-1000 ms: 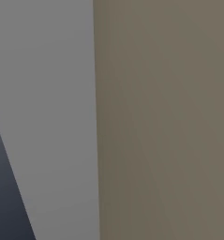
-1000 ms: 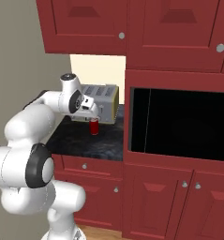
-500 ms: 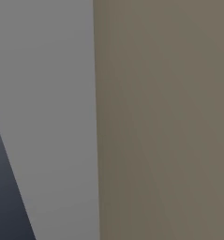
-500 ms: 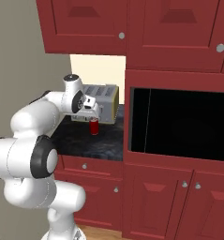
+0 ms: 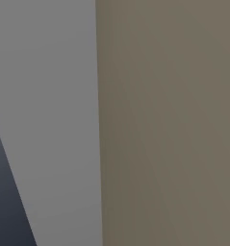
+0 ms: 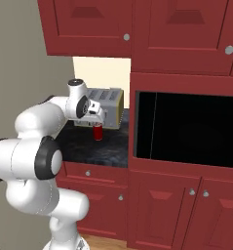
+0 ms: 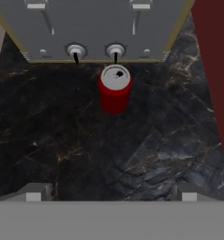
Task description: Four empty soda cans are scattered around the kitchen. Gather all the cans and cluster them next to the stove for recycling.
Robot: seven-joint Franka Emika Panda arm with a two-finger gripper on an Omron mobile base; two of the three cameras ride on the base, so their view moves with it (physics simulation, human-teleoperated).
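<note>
Gripper (image 7: pixel 111 194) was spread wide, holding nothing and touching nothing; its two grey fingertips (image 7: pixel 34 192) sat far apart at the bottom corners of the hand view, with bare black counter (image 7: pixel 76 150) between them. Red can (image 7: pixel 115 89) stood upright on the counter at about 12 o'clock from the gripper, well clear of both tips, silver top facing the camera. Just behind the can, at 12 o'clock again, was the toaster (image 7: pixel 99 28) with two round knobs low on its front; can looked very close to it, possibly touching, hard to tell from this angle. Dark red cabinet side (image 7: pixel 216 70) ran down the 3 o'clock edge.

In the right base view the arm reached into the counter nook, hand (image 6: pixel 94 111) above the can (image 6: pixel 98 132), toaster (image 6: pixel 106 107) behind, black oven (image 6: pixel 186 129) at 3 o'clock. Left base view was blocked by flat grey and tan surfaces.
</note>
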